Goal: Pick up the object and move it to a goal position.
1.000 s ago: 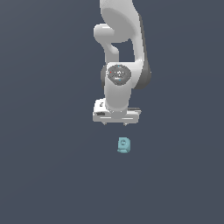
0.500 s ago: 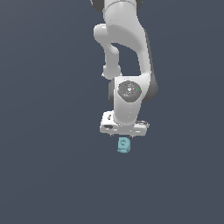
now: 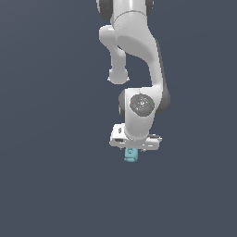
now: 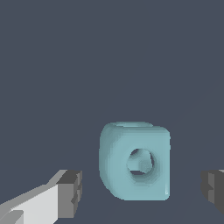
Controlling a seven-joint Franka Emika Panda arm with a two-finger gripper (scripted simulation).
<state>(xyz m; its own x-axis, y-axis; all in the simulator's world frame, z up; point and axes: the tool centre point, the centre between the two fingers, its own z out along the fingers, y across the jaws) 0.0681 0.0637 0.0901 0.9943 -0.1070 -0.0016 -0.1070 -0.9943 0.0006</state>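
The object (image 3: 131, 155) is a small light teal block with a round hole in its face. It lies on the dark floor just below my white hand in the exterior view. In the wrist view the object (image 4: 134, 161) sits between my two dark fingertips (image 4: 70, 192), with a gap on each side and neither pad touching it. My gripper (image 3: 134, 149) is open and hangs directly over the block; its fingers are mostly hidden behind the hand in the exterior view. My gripper (image 4: 142, 190) straddles the block in the wrist view.
The dark grey floor (image 3: 51, 185) spreads flat all around. My white arm (image 3: 139, 51) rises above the hand. No other objects show.
My hand has come down and towards the exterior view's right, from above the block to right over it, so that the fingers now stand on both sides of it. The block has not moved.
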